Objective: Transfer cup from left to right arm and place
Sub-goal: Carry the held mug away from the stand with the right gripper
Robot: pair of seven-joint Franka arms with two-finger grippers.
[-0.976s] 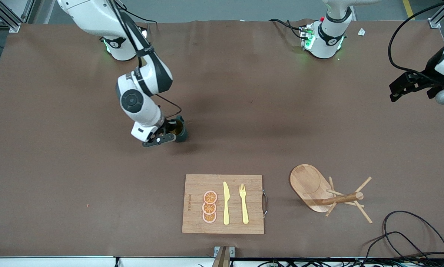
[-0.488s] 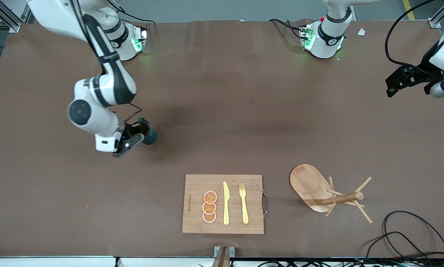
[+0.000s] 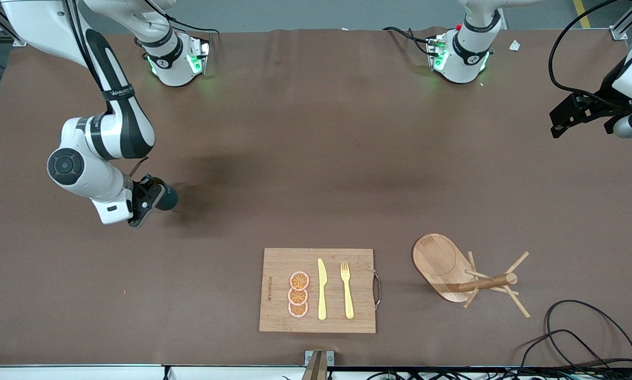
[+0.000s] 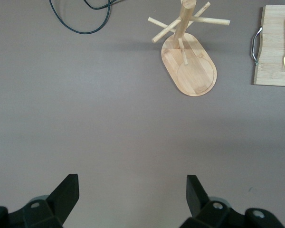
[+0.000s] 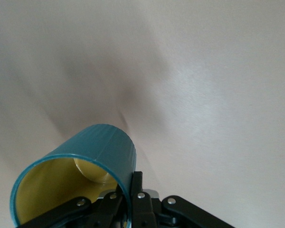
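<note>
1. Right claw point(image 3: 146, 199): closed on the wall of the cup point(image 3: 165, 197), one finger point(image 5: 134, 190) outside the rim and the other inside, as seen in the right wrist view. The claw touches nothing else.
2. Cup: a dark teal cylinder with a yellowish inside point(image 5: 57, 187). It is held nearly upright, in the air, over the bare bench point(image 3: 316, 158) toward the right arm's end. It is well apart from the cutting board point(image 3: 279, 264).
3. Right arm pose: the arm runs from its base point(image 3: 173, 58) out toward its own end of the bench, bends at the elbow joint point(image 3: 65, 166), and turns the wrist back toward the cutting board's side, so that the claw points nearly straight down.
4. Left claw point(image 4: 133, 194): fully open and empty; its two fingers point(image 4: 66, 192) stand wide apart in the left wrist view. It hangs over the bench at the left arm's end, well apart from the cutting board. The left arm waits.
5. Other items, relative to the cutting board: it carries three orange slices point(image 3: 298, 294), a yellow knife point(image 3: 322, 290) and a yellow fork point(image 3: 347, 290). The wooden peg rack point(image 3: 466, 277) stands beside it, toward the left arm's end.
</note>
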